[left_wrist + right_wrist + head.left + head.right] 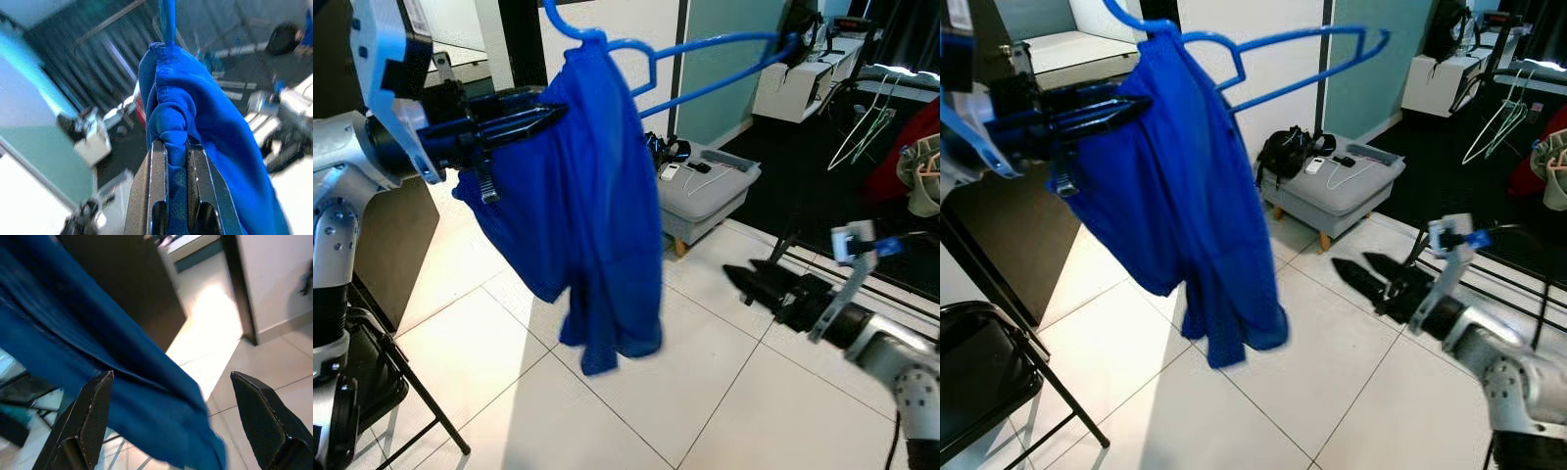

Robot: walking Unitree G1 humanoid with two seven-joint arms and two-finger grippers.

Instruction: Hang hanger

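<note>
High above a white tiled floor point(607, 411), the left gripper point(543, 117) holds a blue fabric garment point(578, 225) draped on a blue plastic hanger point(705, 49), its two long black fingers pinched together on a fold of the cloth near the collar. Hanger and garment hang in mid-air at the level of the robot's head, the hanger's free shoulder pointing away toward a teal wall panel. Lower on the right, the right gripper point(744, 279) reaches forward with its fingers apart, holding nothing, well apart from the cloth's hem. Behind the garment stands a grey padded footstool point(710, 191) carrying small devices and cables, with a black bag against its side. A black folding chair point(989, 382) sits at the robot's left.

Along the left wrist's fingers, the bunched blue garment point(195, 127) is squeezed between the two dark fingers point(156, 186), and the hanger's thin blue neck point(167, 22) rises straight out of the collar.

From the right wrist, both black fingertips point(95, 411) stand wide apart and empty, with the blue garment point(88, 352) sweeping across beyond them, over pale tiles and a dark cabinet point(127, 289).
</note>
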